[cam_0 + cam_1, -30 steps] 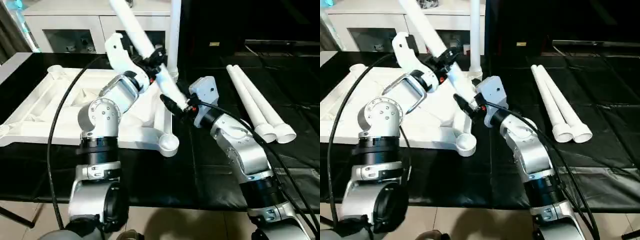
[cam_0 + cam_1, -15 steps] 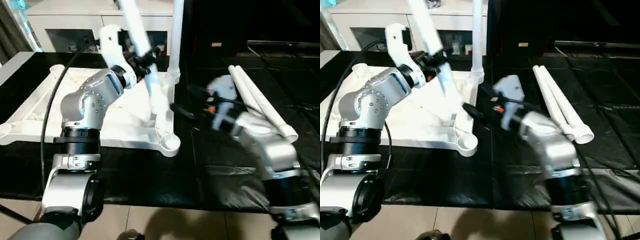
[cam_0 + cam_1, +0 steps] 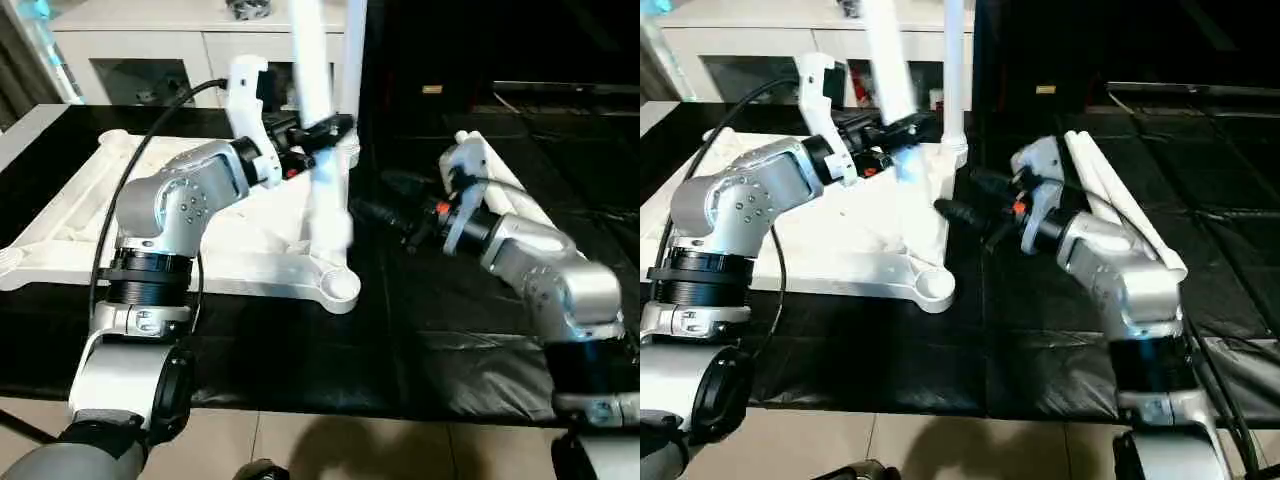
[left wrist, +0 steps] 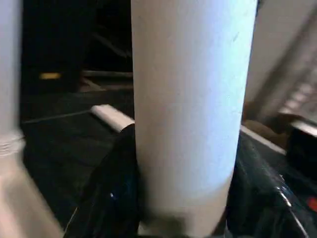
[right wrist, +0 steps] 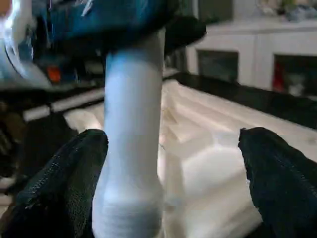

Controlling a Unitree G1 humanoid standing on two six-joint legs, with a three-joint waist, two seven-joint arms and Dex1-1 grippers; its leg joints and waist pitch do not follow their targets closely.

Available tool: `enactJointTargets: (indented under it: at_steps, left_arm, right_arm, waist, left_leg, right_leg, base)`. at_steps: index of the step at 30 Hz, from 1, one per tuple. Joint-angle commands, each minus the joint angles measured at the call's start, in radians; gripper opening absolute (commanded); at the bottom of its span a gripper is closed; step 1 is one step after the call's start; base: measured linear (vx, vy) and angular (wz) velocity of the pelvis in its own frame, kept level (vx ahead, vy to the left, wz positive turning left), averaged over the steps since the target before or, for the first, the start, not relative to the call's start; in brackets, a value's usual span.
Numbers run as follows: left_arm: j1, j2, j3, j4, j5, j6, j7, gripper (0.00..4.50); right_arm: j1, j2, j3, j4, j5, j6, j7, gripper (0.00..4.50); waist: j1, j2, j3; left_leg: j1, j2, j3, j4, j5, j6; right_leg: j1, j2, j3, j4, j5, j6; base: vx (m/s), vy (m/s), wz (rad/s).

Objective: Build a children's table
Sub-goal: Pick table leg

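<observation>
**A:** How many legs do you count?

**B:** Four: one held leg point(image 3: 322, 150) above the tabletop point(image 3: 80, 215), one standing leg point(image 3: 350, 70) in its far corner socket, and two loose legs point(image 3: 1110, 205) lying right of the tabletop on the desk point(image 3: 300, 340).

**A:** Tabletops?

**B:** One, with two end effectors.

Leg swung upright, right pincer released

The left pincer point(image 3: 318, 128) tipped its leg point(image 3: 318, 120) from slanted to nearly vertical; the right pincer point(image 3: 965, 200) let go, opened wide and drew back.
</observation>
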Motion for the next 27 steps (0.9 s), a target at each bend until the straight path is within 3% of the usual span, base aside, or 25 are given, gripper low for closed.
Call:
enactJointTargets:
  at_steps: [1,13,18,27]
  left_arm:
    - [-0.013,0.017,-0.021,-0.038,-0.020,0.022,-0.046,1.89]
    - [0.021,0.060,-0.097,-0.162,-0.131,0.063,-0.343,1.89]
    - [0.033,0.073,-0.126,-0.208,-0.198,0.109,-0.469,1.89]
    - [0.024,0.069,-0.132,-0.192,-0.212,0.135,-0.494,1.89]
  right_arm:
    - [-0.011,-0.013,-0.007,0.001,0.034,0.029,0.039,4.50]
    - [0.002,-0.046,0.060,-0.051,0.118,0.154,0.172,4.50]
    - [0.021,-0.071,0.087,-0.094,0.199,0.193,0.326,4.50]
    - [0.024,-0.126,0.145,-0.093,0.174,0.173,0.417,4.50]
  waist:
    - [0.001,-0.020,-0.084]
    - [0.004,-0.019,-0.083]
    - [0.009,-0.018,-0.084]
    - [0.009,-0.022,-0.081]
  left_leg:
    - [0.020,0.051,-0.022,-0.051,-0.080,0.061]
    - [0.019,0.054,-0.022,-0.052,-0.081,0.051]
    - [0.018,0.055,-0.021,-0.051,-0.090,0.052]
    - [0.018,0.052,-0.022,-0.052,-0.101,0.035]
  right_leg:
    - [0.059,-0.090,0.050,-0.064,-0.176,-0.182]
    - [0.058,-0.089,0.051,-0.065,-0.206,-0.171]
    - [0.057,-0.088,0.051,-0.064,-0.215,-0.171]
    - [0.056,-0.088,0.051,-0.071,-0.281,-0.142]
  base:
    - [0.000,0.000,0.00]
    - [0.000,0.000,0.00]
    - [0.000,0.000,0.00]
    - [0.000,0.000,0.00]
